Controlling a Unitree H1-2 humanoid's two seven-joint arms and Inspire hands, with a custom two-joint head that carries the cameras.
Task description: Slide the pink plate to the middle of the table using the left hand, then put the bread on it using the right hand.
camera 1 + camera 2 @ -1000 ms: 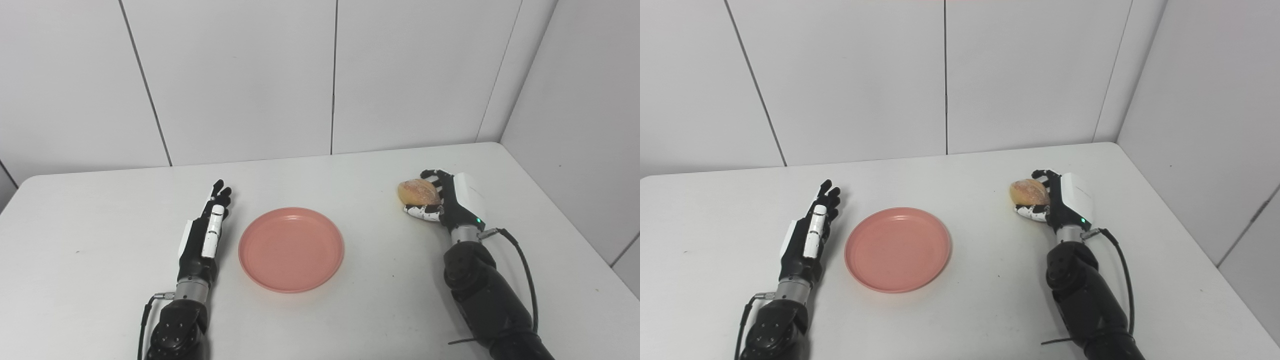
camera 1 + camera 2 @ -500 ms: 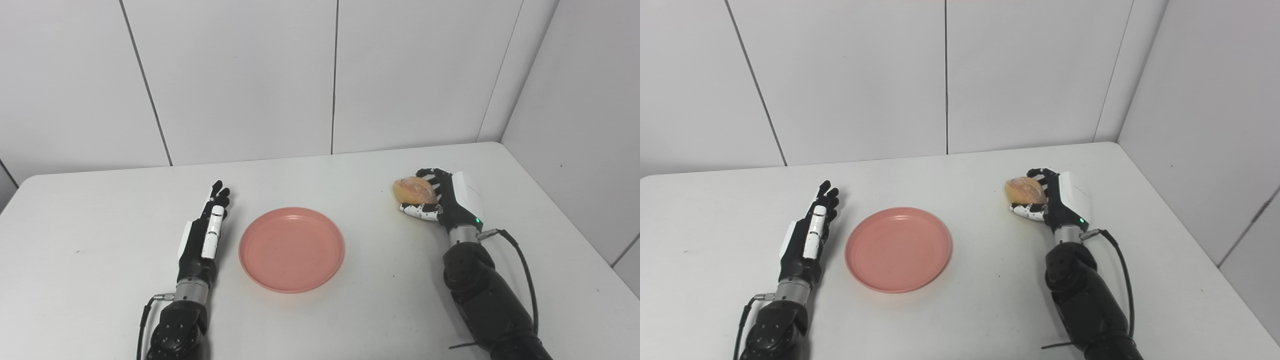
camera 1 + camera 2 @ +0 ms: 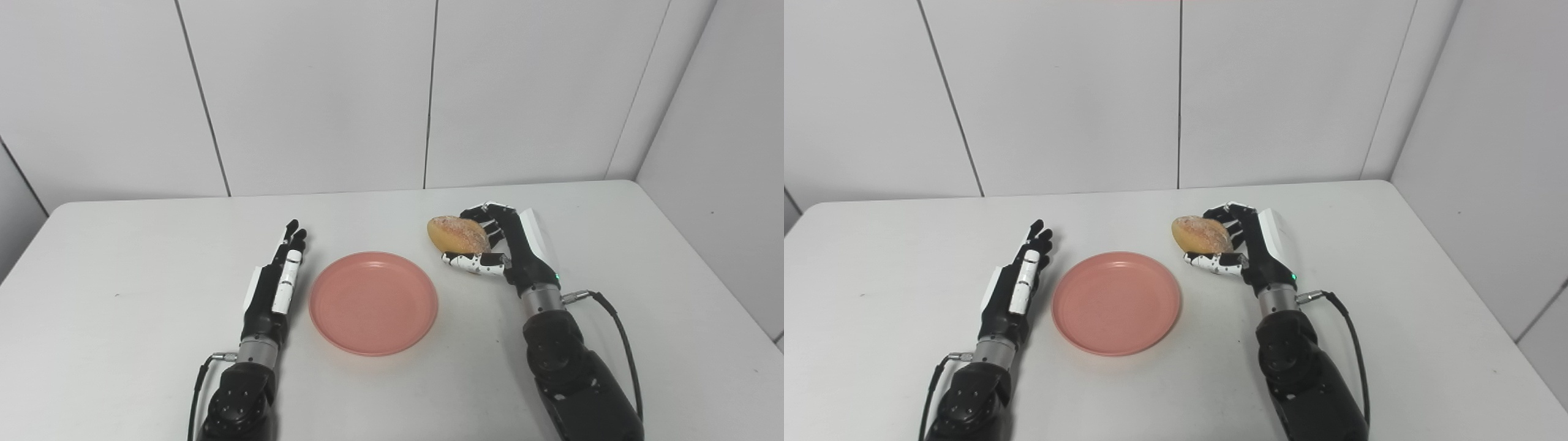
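The pink plate (image 3: 373, 302) lies flat near the middle of the white table (image 3: 122, 257), with nothing on it. My left hand (image 3: 277, 285) rests just left of the plate, fingers straight and apart, holding nothing. My right hand (image 3: 511, 251) is shut on the golden bread roll (image 3: 457, 234). It holds the roll above the table, just right of and behind the plate's far right rim. The thumb sits under the roll and the fingers curl over its far side.
White wall panels (image 3: 318, 92) close off the back and the right side. A cable (image 3: 615, 324) runs from my right wrist along the table. The table's right edge (image 3: 710, 269) is near the right arm.
The camera has shifted, moving the whole scene rightward in the picture. My right hand has carried the bread left toward the plate and lifted it higher. Left hand and plate stay put.
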